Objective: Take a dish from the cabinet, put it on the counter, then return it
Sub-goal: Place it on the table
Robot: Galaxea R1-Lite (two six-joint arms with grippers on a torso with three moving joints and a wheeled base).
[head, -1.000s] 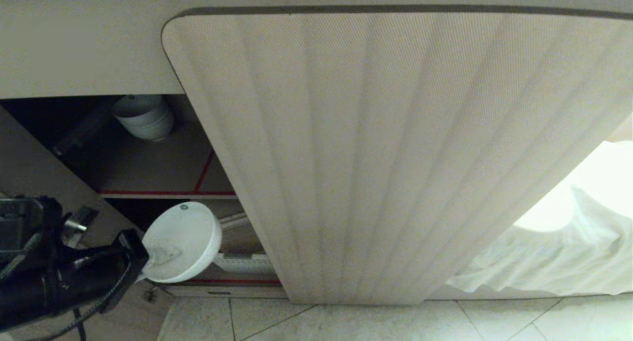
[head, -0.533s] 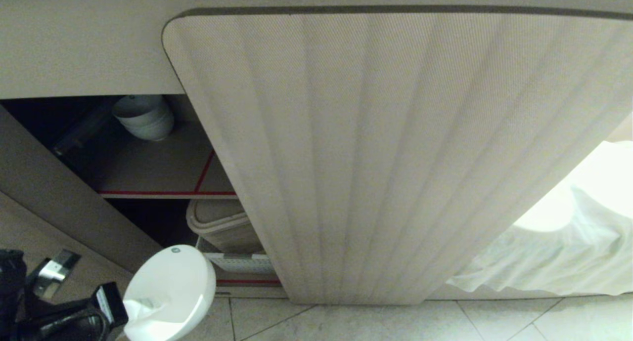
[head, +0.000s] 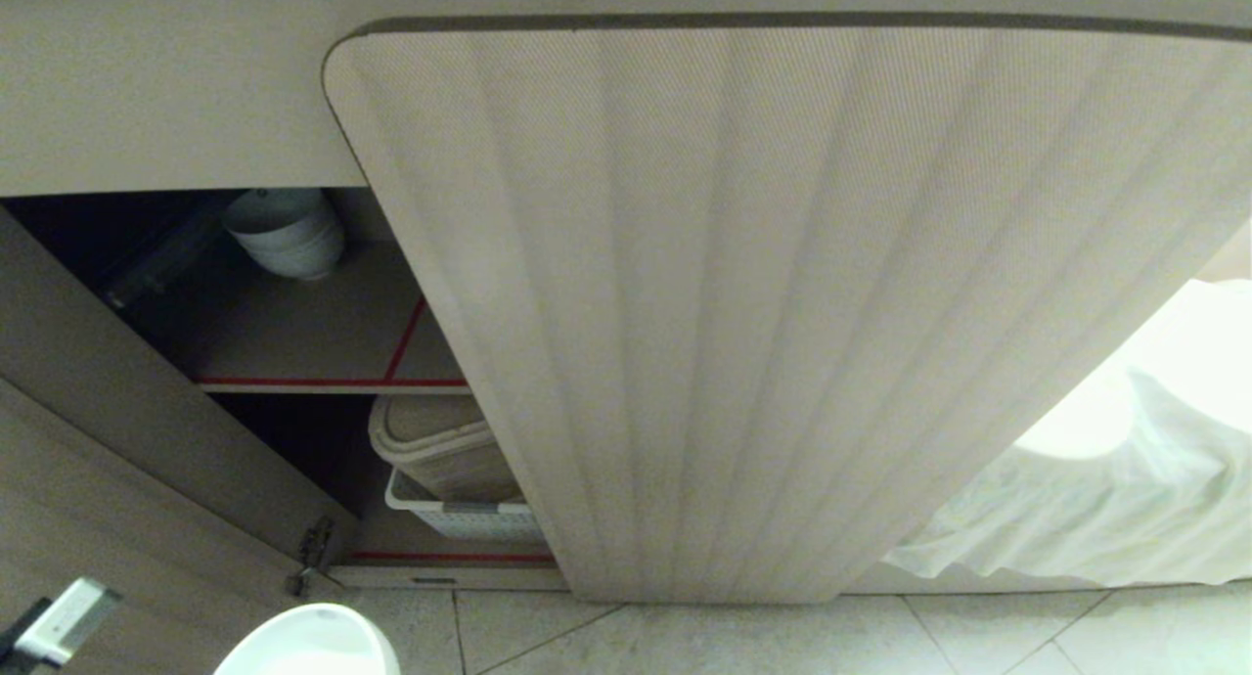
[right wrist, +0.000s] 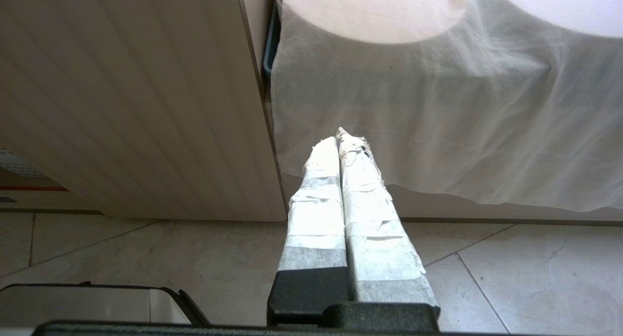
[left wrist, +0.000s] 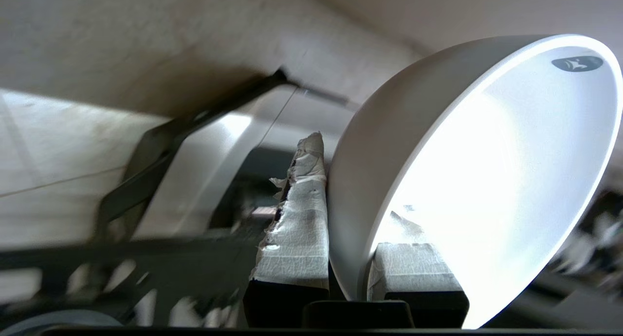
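Backing out: left gripper (left wrist: 348, 258) clamped on dish (left wrist: 467, 180) rim, now clear of cabinet (head: 323, 352) opening, low over floor tiles (head: 685, 636). Extraction done; lift to counter next. Open door (head: 743, 303) edge close beside gripper; free room above floor. Right gripper (right wrist: 345, 199) parked, fingers together.

Your small round white ceramic bowl (left wrist: 467, 180) is tilted on edge, rim pinched, near left, outside the low beige ribbed-door cabinet (head: 743, 303), whose left door stands open.

Unreadable dark logo inside the dish (left wrist: 577, 63)
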